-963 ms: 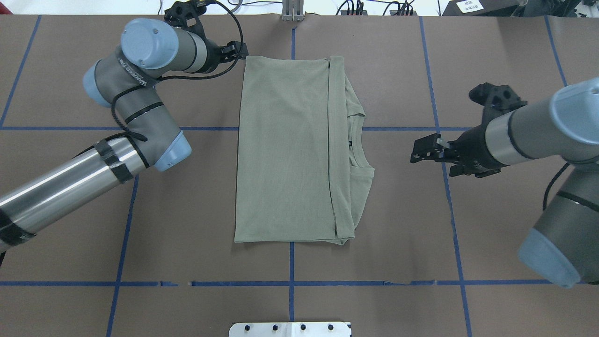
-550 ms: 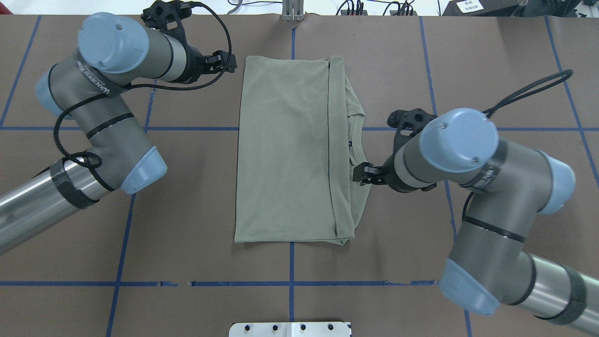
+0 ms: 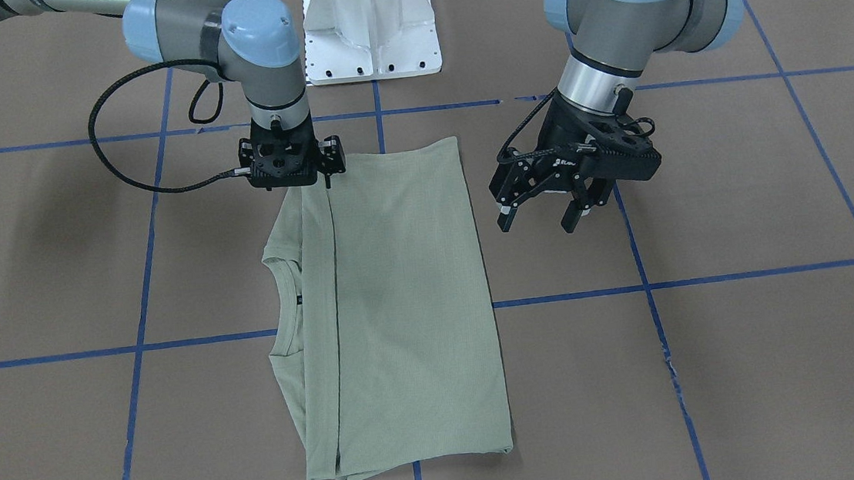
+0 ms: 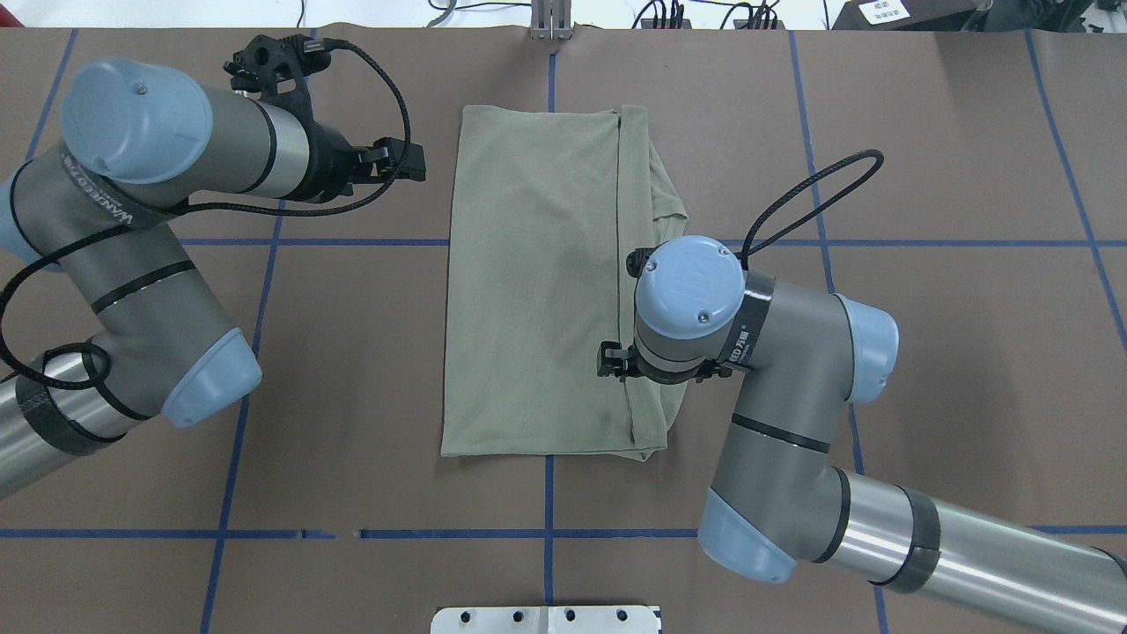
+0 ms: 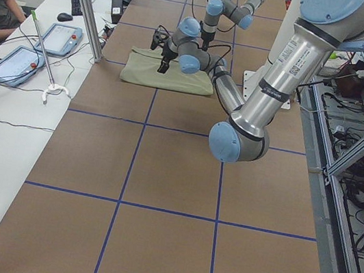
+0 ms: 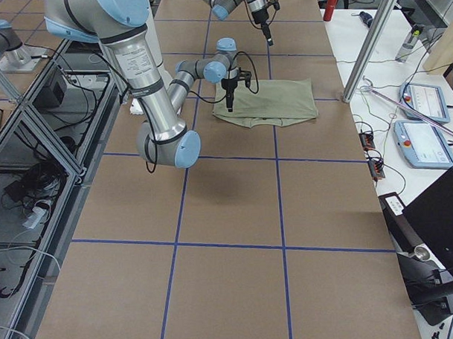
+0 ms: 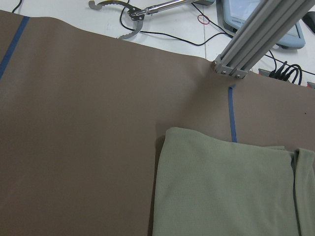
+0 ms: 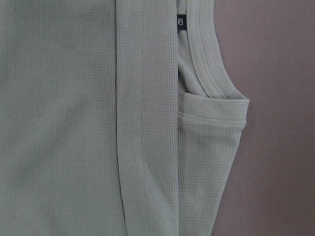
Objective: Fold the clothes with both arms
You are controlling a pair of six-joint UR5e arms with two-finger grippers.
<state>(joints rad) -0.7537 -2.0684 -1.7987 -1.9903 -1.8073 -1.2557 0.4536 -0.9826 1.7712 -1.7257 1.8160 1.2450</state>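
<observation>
The pale sage-green shirt (image 4: 537, 282) lies folded in a long rectangle in the middle of the table, with its ribbed collar (image 4: 673, 264) sticking out on the right side. My left gripper (image 3: 539, 218) is open and empty. It hangs above the table, left of the shirt's far left corner (image 7: 221, 187) and apart from it. My right gripper (image 3: 291, 184) points straight down above the shirt's folded right edge, under its wrist (image 4: 691, 291), and looks open and empty. The right wrist view shows the fold, the collar and the black neck label (image 8: 181, 22) below it.
The table is covered in brown paper with a blue tape grid (image 4: 548, 533). The white pedestal base (image 3: 370, 28) stands at the robot's edge. An aluminium post (image 4: 550, 22) and cables sit at the far edge. Tablets (image 5: 7, 60) lie beyond it.
My right arm swung in from the shirt's right side to above its folded right edge. My left gripper drew back to the left, away from the shirt's far left corner.
</observation>
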